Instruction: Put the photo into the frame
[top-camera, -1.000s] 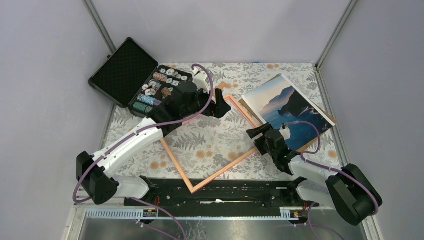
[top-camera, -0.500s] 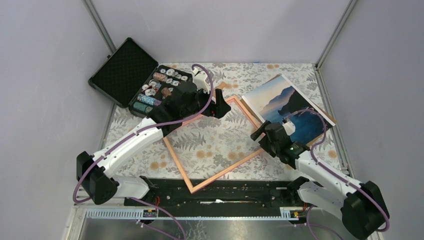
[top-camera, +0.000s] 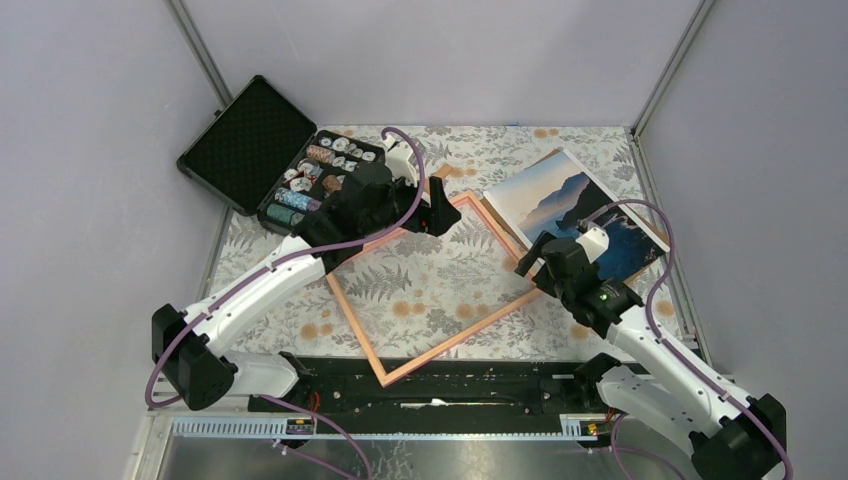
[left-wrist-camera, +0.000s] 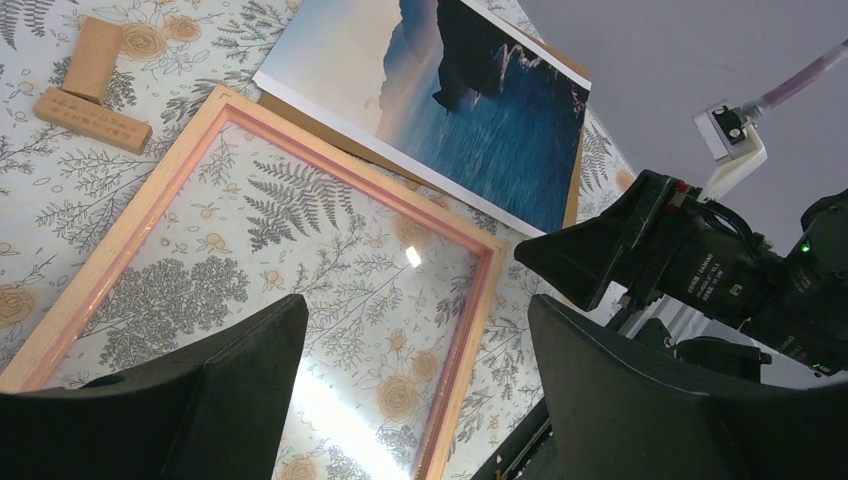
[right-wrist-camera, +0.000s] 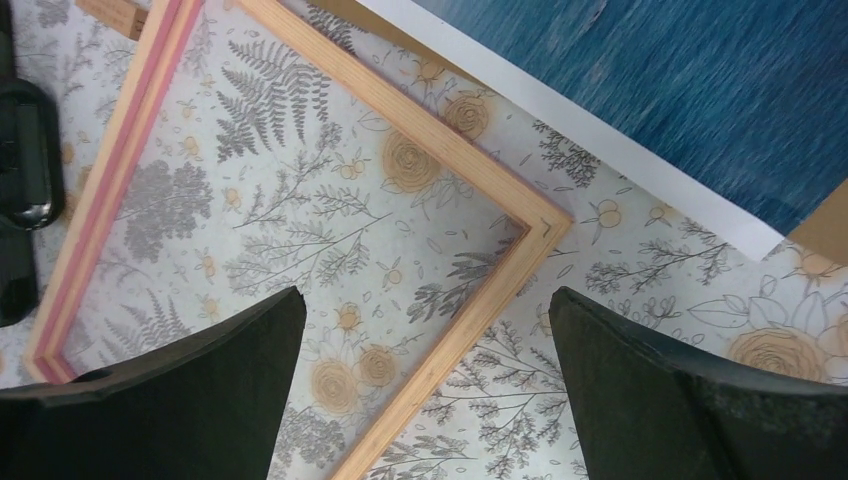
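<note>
The frame (top-camera: 455, 337) of pinkish-orange wood lies flat and tilted on the flowered tabletop, with only the cloth showing inside it. The photo (top-camera: 570, 205) of blue mountains lies face up to the frame's right, resting on a brown board (top-camera: 655, 242). My left gripper (top-camera: 435, 215) hovers open over the frame's far corner and holds nothing. My right gripper (top-camera: 533, 268) hovers open above the frame's right corner (right-wrist-camera: 540, 225), beside the photo's white edge (right-wrist-camera: 600, 140). In the wrist views, bare cloth and a frame rail (left-wrist-camera: 470, 300) show between the left gripper (left-wrist-camera: 418, 305) fingers and the right gripper (right-wrist-camera: 428, 300) fingers.
An open black case (top-camera: 262, 140) with several small items stands at the back left. Two small wooden blocks (left-wrist-camera: 90, 90) lie beyond the frame's far corner. Metal posts and grey walls close in the table; the arms' base rail (top-camera: 440, 385) runs along the near edge.
My right arm has moved slightly right and up, now over the frame's right corner, with its jaws spreading wider. The left arm and photo have not moved; the frame has shifted slightly right.
</note>
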